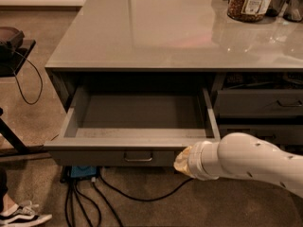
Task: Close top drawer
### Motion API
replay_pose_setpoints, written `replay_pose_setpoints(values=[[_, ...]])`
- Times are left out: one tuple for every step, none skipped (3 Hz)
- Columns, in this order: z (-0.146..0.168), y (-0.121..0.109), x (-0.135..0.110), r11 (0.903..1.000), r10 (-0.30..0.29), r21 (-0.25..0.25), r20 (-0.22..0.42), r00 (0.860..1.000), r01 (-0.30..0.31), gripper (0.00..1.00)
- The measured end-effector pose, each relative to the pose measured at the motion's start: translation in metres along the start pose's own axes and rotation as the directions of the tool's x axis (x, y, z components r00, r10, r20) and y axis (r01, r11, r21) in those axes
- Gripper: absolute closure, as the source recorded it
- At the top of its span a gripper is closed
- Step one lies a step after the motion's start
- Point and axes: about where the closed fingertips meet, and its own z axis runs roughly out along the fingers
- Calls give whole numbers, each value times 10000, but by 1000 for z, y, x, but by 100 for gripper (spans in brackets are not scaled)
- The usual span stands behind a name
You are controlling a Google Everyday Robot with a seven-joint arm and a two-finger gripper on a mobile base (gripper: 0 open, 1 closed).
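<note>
The top drawer (137, 111) is a wide grey metal drawer standing open under the left part of the counter, with a bare scuffed floor inside. Its flat front (99, 157) carries a small metal loop handle (138, 157) at the middle. My gripper (182, 161) is at the end of the white arm (251, 162), right against the right part of the drawer front. Only its tan tip shows beyond the white wrist.
The grey counter top (156, 32) spans the view, with a jar of nuts (248, 1) at the back right. Narrower grey drawers (258, 103) sit to the right. Black cables (94, 193) lie on the floor below. A shoe (21, 215) and a dark stand (12, 46) are at left.
</note>
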Motion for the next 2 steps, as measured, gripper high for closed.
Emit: replay_pose_setpoints(values=[[11, -51, -26, 9967, -349, 742, 264, 9990, 328, 100], [11, -51, -26, 9967, -348, 745, 265, 9990, 328, 100]])
